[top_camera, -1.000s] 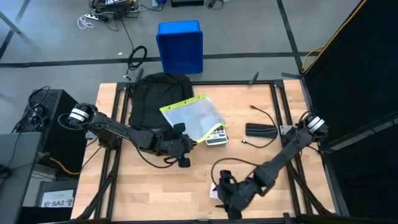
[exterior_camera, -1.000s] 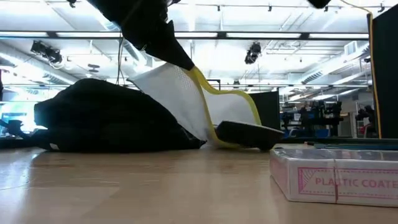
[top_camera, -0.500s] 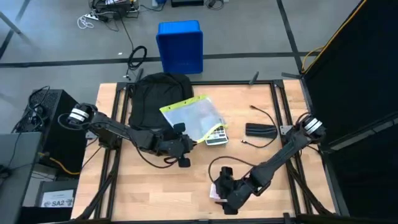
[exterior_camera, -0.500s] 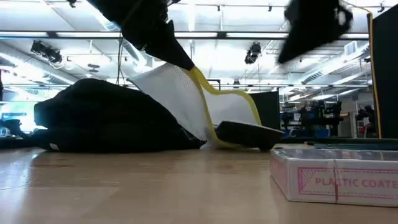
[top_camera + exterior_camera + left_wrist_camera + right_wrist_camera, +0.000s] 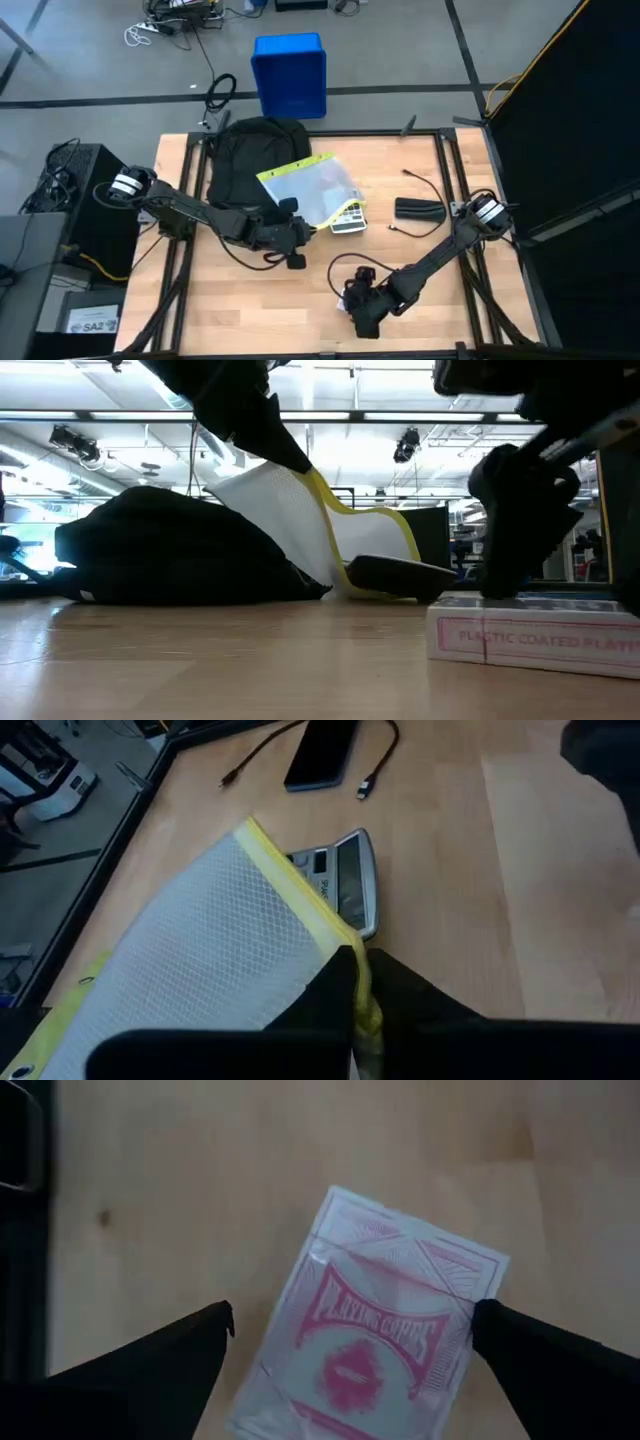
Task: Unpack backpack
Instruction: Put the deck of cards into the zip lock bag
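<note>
Two grippers: left gripper (image 5: 355,1005) clamping yellow-edged mesh pouch (image 5: 200,960), right gripper (image 5: 350,1345) spread wide over boxed cards (image 5: 375,1330).

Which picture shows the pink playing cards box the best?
The right wrist view: the card box fills it, pink printed face up, between the open right gripper fingers. The low view shows only its side. From above, the arm mostly hides it. The left wrist view misses it.

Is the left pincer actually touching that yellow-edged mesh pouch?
Touching. In the left wrist view the left pincer is shut on the mesh pouch's yellow edge.
</note>
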